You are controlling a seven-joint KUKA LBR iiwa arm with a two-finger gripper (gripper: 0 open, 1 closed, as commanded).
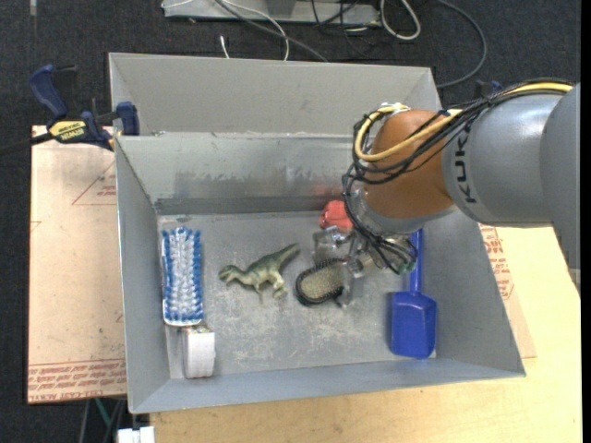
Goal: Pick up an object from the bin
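Note:
My gripper point(338, 260) is low in the middle of the bin, right over the far edge of a black oval object with a mesh-like top point(318, 287). It appears to touch that object's right side. A green toy dinosaur point(262, 272) lies just left of it on the bin floor. A small red thing point(332, 215) peeks out behind the gripper, partly hidden by the wrist. A blue scoop point(412, 319) with a long handle lies to the right, its handle running up under the arm.
A blue and white brush point(182, 275) lies along the left wall, with a white roll-like thing point(197, 353) at the front left corner. The arm and its orange cover with cables hang over the bin's right half.

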